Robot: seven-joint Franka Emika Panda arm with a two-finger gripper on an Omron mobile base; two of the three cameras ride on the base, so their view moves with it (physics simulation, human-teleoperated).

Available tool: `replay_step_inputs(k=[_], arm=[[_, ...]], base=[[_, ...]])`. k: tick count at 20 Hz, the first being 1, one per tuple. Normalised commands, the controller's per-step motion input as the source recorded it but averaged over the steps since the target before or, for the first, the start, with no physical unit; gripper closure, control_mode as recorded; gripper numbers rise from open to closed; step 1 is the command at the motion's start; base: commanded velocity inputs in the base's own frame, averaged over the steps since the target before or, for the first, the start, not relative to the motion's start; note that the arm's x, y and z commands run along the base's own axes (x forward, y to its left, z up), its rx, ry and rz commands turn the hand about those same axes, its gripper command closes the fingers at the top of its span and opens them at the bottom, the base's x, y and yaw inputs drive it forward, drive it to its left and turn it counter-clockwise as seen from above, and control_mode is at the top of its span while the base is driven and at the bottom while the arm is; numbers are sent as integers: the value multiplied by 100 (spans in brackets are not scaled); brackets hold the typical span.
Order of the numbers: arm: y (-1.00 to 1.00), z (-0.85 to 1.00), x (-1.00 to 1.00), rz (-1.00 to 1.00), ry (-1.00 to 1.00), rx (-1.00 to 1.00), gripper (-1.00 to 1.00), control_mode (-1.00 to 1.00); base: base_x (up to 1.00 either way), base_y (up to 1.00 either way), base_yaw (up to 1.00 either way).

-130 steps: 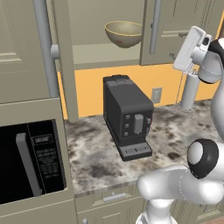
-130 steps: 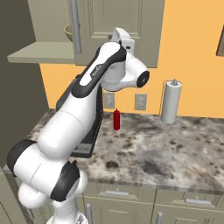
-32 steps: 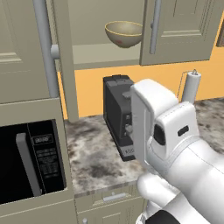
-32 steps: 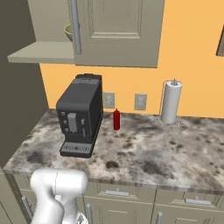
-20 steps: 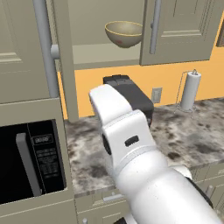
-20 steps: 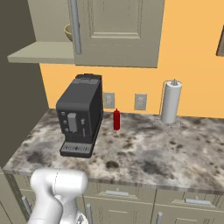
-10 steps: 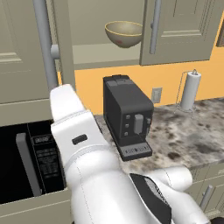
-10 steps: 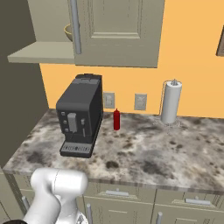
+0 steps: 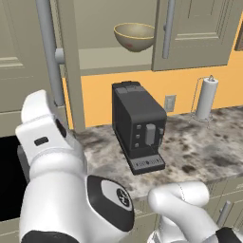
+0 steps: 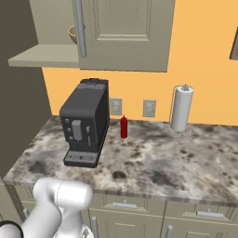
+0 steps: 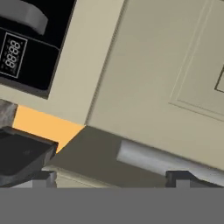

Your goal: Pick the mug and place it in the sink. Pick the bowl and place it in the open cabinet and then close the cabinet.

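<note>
Hand view: the claw [image 11: 111,177], jaws wide, faces the cabinet [image 11: 175,74] door's silver handle [image 11: 170,159].

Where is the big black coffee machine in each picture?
Left base view: the coffee machine stands mid-picture on the counter, below the shelf with the bowl.
Right base view: left of middle, beside a red bottle.
Hand view: dark block at the lower left edge, likely it.
Shared landmark: the paper towel roll.
</note>
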Motion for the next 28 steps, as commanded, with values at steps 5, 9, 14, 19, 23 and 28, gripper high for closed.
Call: replay_step_inputs(k=[5, 9, 14, 19, 23, 28], arm=[[22, -5, 31, -12, -1, -5, -100, -100], [2, 0, 21, -13, -3, -5, -100, -100], [0, 0, 29, -13, -3, -4, -100, -100], [0, 0, 24, -13, -3, -3, -100, -100], [0, 0, 7, -14, -3, -3, -100, -100], [-3, 2, 0, -14, -1, -2, -100, -100]], base=[[0, 0, 0], [0, 0, 0], [0, 0, 0], [0, 0, 0], [0, 0, 0], [0, 0, 0]])
